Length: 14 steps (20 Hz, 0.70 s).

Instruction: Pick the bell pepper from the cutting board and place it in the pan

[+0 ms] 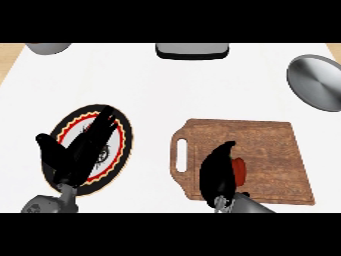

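**Right hand on the pepper, pan well apart**

The bell pepper (239, 168) lies on the cutting board (270, 150), in the board's lower left part. Only a strip of its red skin shows, since the right hand (217, 172) covers its left side. That hand comes in from the lower edge and is curled round the pepper, with black showing both above and below the red strip. The pepper looks to be on the board.

The board is wooden and lies on the white desk (165, 95) to the right of centre, with its handle slot on the left side.

The pan (321, 83) is grey and round. It sits at the far right of the desk, well apart from the board and beyond its upper right corner.

The left hand (75, 156) hangs over a plate (121, 145) with a black, red and yellow rim on the left of the desk. Its fingers are straight and spread, pointing up and to the right, and it holds nothing.

At the far edge, a grey round thing (47, 48) shows in the left corner and a dark-rimmed grey thing (192, 50) in the middle. Both are cut off by the view.
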Tool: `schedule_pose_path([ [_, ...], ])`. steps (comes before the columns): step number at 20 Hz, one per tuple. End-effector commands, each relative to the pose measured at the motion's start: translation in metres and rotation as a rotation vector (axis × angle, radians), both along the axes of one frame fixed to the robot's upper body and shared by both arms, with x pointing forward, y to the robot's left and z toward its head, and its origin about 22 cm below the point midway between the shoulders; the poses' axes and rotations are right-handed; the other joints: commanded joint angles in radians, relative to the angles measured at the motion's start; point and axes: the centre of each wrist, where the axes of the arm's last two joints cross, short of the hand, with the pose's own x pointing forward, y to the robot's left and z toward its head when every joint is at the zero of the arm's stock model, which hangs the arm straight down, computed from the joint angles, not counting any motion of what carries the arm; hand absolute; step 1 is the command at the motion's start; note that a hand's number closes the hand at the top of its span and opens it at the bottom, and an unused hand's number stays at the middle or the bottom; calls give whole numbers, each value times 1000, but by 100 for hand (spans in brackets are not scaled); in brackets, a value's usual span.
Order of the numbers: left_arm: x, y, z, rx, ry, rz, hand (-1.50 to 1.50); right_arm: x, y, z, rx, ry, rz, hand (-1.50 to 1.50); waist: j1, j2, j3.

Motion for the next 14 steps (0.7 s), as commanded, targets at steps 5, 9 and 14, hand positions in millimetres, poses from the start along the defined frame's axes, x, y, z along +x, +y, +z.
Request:
schedule_pose_path([
  [5,0,5,-8,-10,-17,4,0,12,-22,-19,-39,-24,171,150,5,2,0],
  [9,-11,1,-8,-6,22,-14,0,20,-21,-15,-38,-34,222,150,4,0,0],
  [14,-5,7,0,-1,-2,29,0,49,-61,16,501,-106,-117,150,-48,1,5],
])
